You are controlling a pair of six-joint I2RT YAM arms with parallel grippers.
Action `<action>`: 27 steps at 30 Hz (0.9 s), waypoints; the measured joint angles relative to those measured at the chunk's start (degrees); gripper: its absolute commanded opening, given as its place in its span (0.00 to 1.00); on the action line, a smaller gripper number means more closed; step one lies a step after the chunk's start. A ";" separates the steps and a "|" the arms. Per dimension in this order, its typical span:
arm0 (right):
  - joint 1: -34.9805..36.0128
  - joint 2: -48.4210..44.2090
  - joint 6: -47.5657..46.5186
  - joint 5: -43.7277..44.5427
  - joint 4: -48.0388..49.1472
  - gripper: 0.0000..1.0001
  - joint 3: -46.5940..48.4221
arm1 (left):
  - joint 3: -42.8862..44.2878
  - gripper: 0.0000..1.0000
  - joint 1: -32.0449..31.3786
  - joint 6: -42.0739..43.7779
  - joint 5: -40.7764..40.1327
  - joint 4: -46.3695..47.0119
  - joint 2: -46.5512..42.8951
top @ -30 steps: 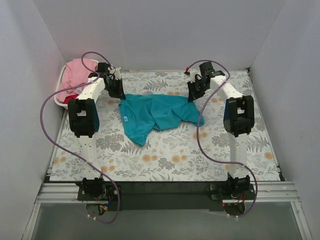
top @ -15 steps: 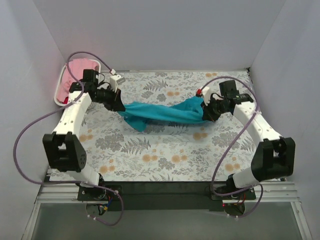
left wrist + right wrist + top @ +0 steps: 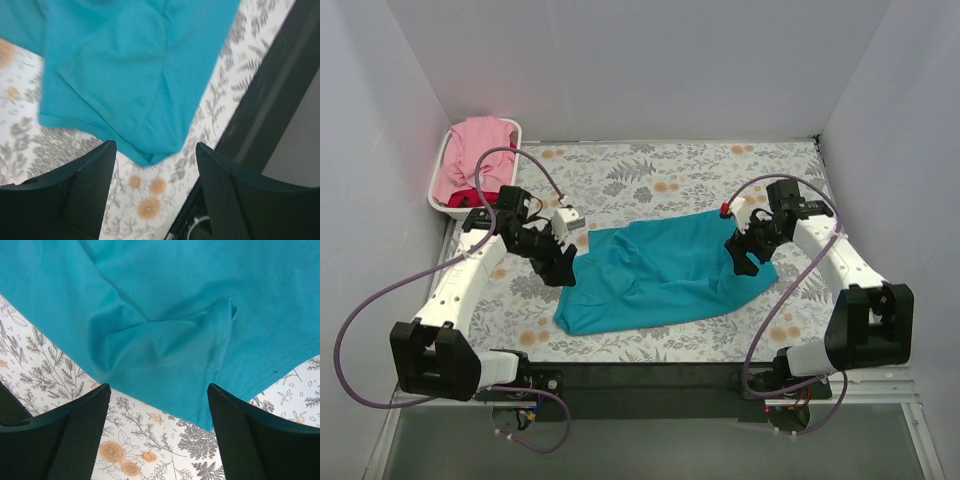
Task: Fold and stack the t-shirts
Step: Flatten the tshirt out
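**Item 1.** Teal short-sleeved cloth t-shirt [image 3: 665, 268] [image 3: 125, 70] [image 3: 165, 300].
- Lies spread out and creased on the near middle of the floral-printed worktop [image 3: 650, 175], between the two tools.
- Its near left corner lies close to the black strip [image 3: 650, 375] along the worktop's front edge.

**Item 2.** Left tool [image 3: 560, 268] [image 3: 154, 150].
- Its fingers are spread wide with nothing between them.
- From above it overlaps the shirt's left edge and hides the cloth there.
- It does not touch the cloth.

**Item 3.** Right tool [image 3: 745, 252] [image 3: 159, 390].
- Its fingers are likewise spread, with nothing held.
- It sits over the shirt's right edge, above a folded-over hem and a raised crease.

**Item 4.** White slatted plastic basket [image 3: 432, 192].
- Stands at the far left corner of the worktop, well apart from the teal shirt.
- Holds a crumpled pink cloth t-shirt [image 3: 472, 160] heaped over its rim.
- Below that is a red cloth t-shirt [image 3: 468, 198], of which only a small patch shows.
- The left arm's wrist stands just beside the basket.

**Item 5.** Pale grey walls [image 3: 620, 60] close the worktop in on three sides.

**Visibility.**
- Most of the basket's slats are covered by the pink shirt.
- Each wrist view cuts the teal shirt off at the frame's top.
- The left wrist view is slightly blurred.
- The shirt's neckline and sleeves are hard to make out among the creases.
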 measured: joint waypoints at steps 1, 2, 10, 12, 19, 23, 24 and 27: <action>-0.04 2.12 1.07 -0.04 0.15 0.80 1.60 | 0.94 0.60 0.00 -1.70 0.04 1.88 0.87; -0.20 4.87 2.40 -0.04 0.04 0.78 3.87 | 2.38 0.59 -0.02 -4.70 -0.04 4.00 2.56; -3.93 24.59 13.35 2.95 3.65 0.69 22.88 | 14.53 0.50 0.31 -25.46 -5.57 25.11 26.36; -4.44 28.33 15.21 4.98 4.52 0.69 27.65 | 17.16 0.51 0.33 -27.56 -7.39 27.36 31.12; -6.88 39.69 20.63 8.50 6.36 0.68 39.45 | 20.70 0.53 -0.07 -32.09 -15.04 32.22 39.15; -7.76 43.30 22.38 9.25 6.21 0.70 41.81 | 19.96 0.54 -1.77 -32.76 -18.93 34.62 39.39; -7.80 44.02 22.69 9.35 6.19 0.71 42.34 | 19.56 0.54 -2.36 -32.94 -19.69 35.23 39.39; -7.69 45.79 23.63 9.49 6.01 0.71 44.02 | 18.18 0.54 -3.63 -33.27 -20.85 36.35 39.45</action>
